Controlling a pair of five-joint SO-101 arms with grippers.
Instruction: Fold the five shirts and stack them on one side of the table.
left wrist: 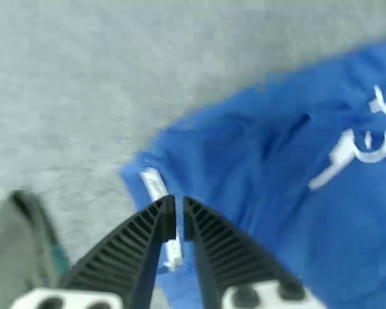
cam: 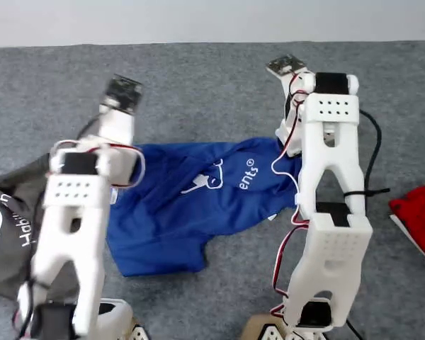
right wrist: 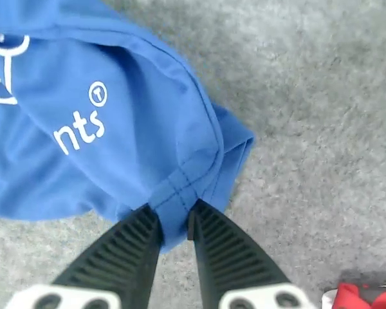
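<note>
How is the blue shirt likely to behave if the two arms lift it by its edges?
Probably floppy: the blue shirt lies creased and bunched on the grey table, so it should sag between pinch points. Likely light, thin cloth. It may slip, since the right jaws hold only a narrow seam.

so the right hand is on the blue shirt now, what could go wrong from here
1. The right hand pinches only the hem at a corner of the blue shirt; it could slip free under a pull.
2. The left hand is still above the edge right by the white label, so it may end up holding little fabric.
3. The gray shirt lies close beside the left arm and might get dragged along.
</note>
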